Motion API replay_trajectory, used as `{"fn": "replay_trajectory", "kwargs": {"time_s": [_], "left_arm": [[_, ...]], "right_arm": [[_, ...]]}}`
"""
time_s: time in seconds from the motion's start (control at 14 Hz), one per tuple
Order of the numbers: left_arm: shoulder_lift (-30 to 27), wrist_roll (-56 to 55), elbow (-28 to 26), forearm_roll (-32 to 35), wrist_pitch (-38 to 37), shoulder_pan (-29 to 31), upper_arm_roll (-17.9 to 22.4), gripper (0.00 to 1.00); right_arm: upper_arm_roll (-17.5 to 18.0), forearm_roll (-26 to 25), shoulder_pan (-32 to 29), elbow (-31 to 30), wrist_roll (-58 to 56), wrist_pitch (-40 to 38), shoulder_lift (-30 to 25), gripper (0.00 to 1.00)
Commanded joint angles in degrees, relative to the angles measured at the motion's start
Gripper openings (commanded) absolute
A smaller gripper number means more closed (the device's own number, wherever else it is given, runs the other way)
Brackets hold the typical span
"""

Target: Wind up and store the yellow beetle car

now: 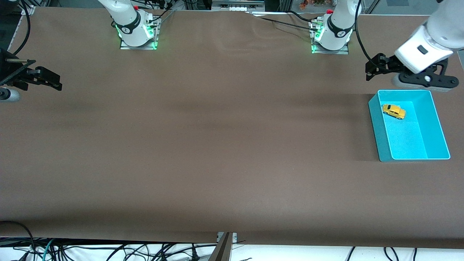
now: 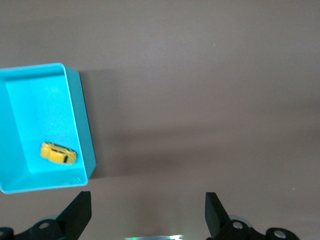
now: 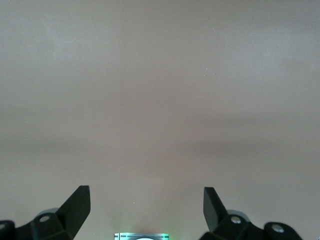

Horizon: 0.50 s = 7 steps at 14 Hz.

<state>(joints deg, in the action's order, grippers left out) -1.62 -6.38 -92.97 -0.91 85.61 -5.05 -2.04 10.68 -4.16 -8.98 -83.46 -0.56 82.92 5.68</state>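
The yellow beetle car (image 1: pixel 393 111) lies inside the turquoise bin (image 1: pixel 438 123), at the end of the bin farther from the front camera, toward the left arm's end of the table. The left wrist view shows the car (image 2: pixel 59 153) in the bin (image 2: pixel 80 115) too. My left gripper (image 1: pixel 369 71) is open and empty, up over the bare table just off the bin's corner that lies toward the robots' bases; its own view shows it (image 2: pixel 148 197) with the jaws wide apart. My right gripper (image 1: pixel 58 81) is open and empty over the right arm's end of the table (image 3: pixel 147 192) and waits there.
The brown table (image 1: pixel 217 145) stretches wide between the two grippers. The right arm's base (image 1: pixel 137 36) and the left arm's base (image 1: pixel 330 40), both lit green, stand along the table's edge farthest from the front camera. Cables (image 1: pixel 108 252) hang below the edge nearest to it.
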Motion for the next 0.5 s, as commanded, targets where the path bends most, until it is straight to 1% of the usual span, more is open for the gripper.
{"fn": "replay_trajectory", "kwargs": {"time_s": [0.0,0.14,0.43], "left_arm": [[0.74,-7.25,2.01,1.07,-1.41,-0.22,-1.11,1.00],[0.48,-6.99,2.01,1.35,-1.24,0.13,-1.04,1.00],[0.65,-3.12,1.74,1.52,0.87,0.31,-0.95,1.00]], "right_arm": [[0.04,0.91,-0.25,1.01,-0.05,-0.12,0.38,1.00],[0.04,0.91,-0.33,1.01,-0.05,-0.04,0.38,1.00],[0.04,0.91,-0.25,0.93,-0.05,-0.04,0.38,1.00]]}}
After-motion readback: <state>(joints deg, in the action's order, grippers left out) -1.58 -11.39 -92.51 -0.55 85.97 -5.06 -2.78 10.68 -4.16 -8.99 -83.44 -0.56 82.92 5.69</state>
